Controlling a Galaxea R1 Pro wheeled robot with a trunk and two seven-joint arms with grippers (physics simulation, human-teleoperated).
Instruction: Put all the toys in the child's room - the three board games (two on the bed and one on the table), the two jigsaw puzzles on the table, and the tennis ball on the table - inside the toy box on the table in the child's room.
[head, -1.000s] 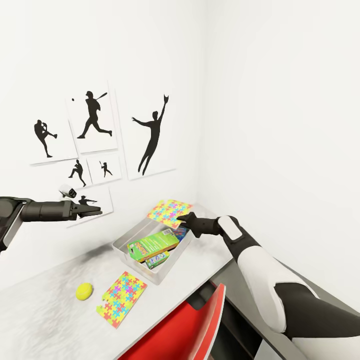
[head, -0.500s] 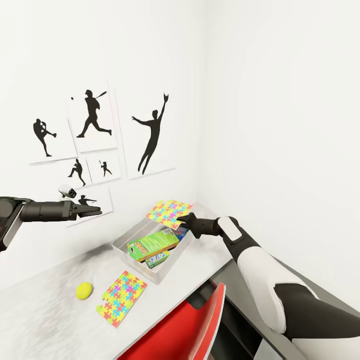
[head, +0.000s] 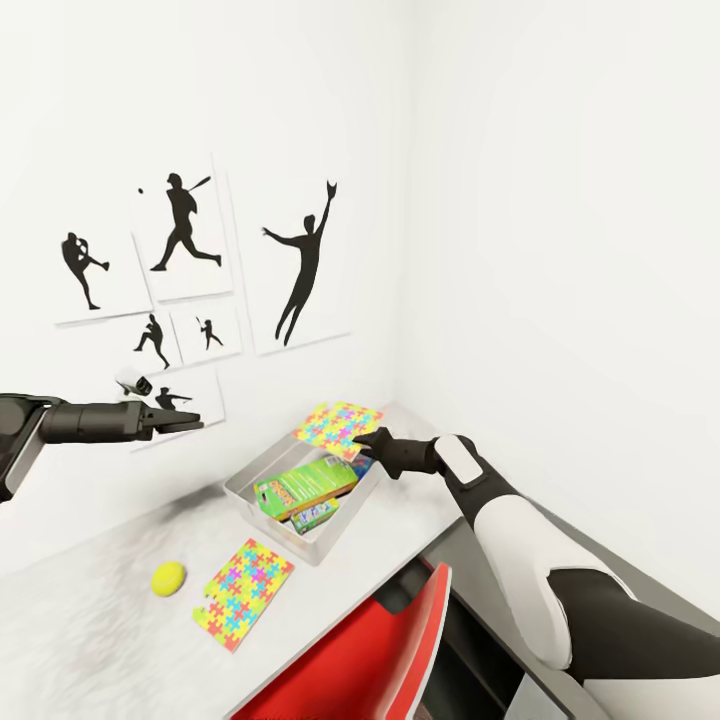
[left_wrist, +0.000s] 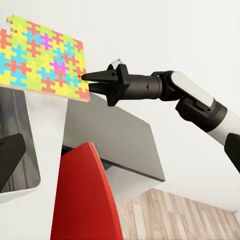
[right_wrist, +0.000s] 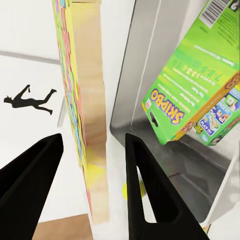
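My right gripper (head: 362, 440) (left_wrist: 86, 77) is shut on the edge of a jigsaw puzzle (head: 338, 425) (left_wrist: 45, 60) (right_wrist: 87, 125), holding it in the air over the far end of the light grey toy box (head: 240, 488) (right_wrist: 135, 100). A green board game (head: 305, 485) (right_wrist: 195, 90) lies tilted in the box on top of another printed box (head: 318, 515). The second jigsaw puzzle (head: 243, 595) lies flat on the white table (head: 90, 620), with the tennis ball (head: 168, 578) just left of it. My left gripper (head: 190, 423) hovers high over the table's left part, holding nothing.
A red chair back (head: 370, 650) (left_wrist: 85, 200) stands at the table's front edge. The lower dark grey side desk (head: 470, 560) (left_wrist: 120, 140) runs under my right arm. Silhouette posters (head: 190, 240) hang on the wall behind the table, and the room's corner is close behind the box.
The camera has tipped slightly, so the whole scene sits a little higher. My right gripper and the puzzle it holds have barely moved. The left arm is still.
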